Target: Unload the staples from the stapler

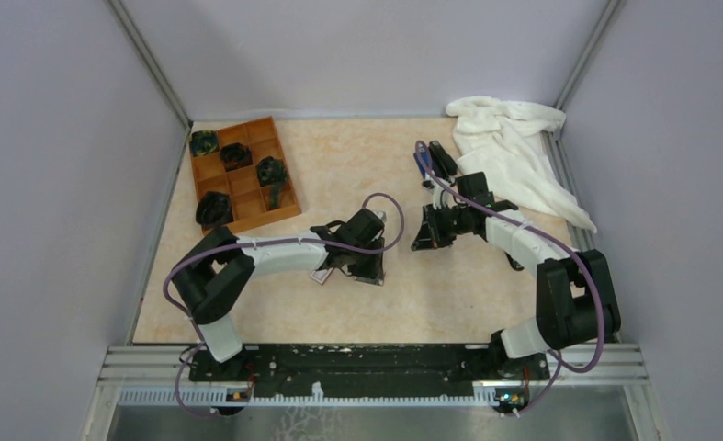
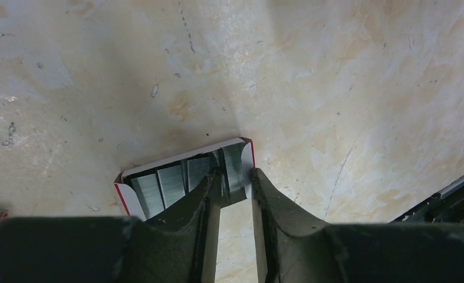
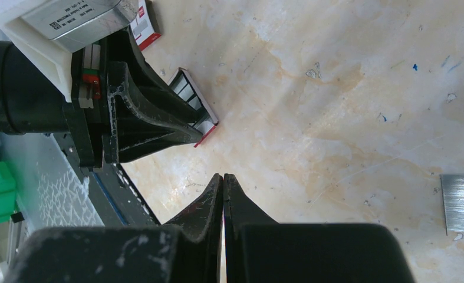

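Left gripper point(image 2: 235, 175): jaws slightly apart, straddling one end of the white-and-red box point(image 2: 179, 159); whether they pinch it cannot be told. Right gripper point(image 3: 223, 177): jaws pressed together, empty, over the table point(image 3: 335, 88). Staples point(image 3: 458, 203) lie loose on the table, well apart from it. Stapler point(image 1: 443, 160) rests beside the white cloth point(image 1: 514, 156).

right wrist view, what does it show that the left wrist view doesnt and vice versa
Only the right wrist view: a loose staple strip on the table, and the shut right gripper. Only the left wrist view: the left gripper with parted fingers straddling the end row of staples in the white-and-red box. Both: that box, the left gripper, the marbled table.
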You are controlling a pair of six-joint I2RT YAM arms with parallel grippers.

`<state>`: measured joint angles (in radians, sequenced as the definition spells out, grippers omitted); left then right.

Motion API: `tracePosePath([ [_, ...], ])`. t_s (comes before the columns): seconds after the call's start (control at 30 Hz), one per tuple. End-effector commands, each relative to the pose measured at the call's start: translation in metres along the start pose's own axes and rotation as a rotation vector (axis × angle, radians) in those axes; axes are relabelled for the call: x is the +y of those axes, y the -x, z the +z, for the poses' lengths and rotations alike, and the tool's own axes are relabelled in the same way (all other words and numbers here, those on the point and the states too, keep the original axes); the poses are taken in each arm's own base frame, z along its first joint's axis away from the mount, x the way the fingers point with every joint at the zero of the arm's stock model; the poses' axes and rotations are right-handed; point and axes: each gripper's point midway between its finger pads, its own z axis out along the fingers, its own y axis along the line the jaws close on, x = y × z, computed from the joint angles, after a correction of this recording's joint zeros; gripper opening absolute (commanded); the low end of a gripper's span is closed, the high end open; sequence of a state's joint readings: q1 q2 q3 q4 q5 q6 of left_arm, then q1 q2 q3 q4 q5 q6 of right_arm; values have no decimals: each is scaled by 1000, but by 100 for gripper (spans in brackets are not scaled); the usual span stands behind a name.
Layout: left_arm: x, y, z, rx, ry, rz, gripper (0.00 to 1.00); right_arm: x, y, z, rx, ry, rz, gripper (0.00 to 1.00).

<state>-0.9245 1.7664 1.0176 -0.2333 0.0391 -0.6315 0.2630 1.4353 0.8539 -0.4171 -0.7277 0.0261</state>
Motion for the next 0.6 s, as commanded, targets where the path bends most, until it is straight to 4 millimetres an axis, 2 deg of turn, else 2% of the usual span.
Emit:
tracePosePath([
  [0.0, 2, 12, 2, -33, 26, 3, 32, 6, 26, -6, -54, 16, -57, 0],
  [0.57, 5, 20, -4, -71, 53, 6, 37, 6, 24, -6, -46, 19, -53, 0],
])
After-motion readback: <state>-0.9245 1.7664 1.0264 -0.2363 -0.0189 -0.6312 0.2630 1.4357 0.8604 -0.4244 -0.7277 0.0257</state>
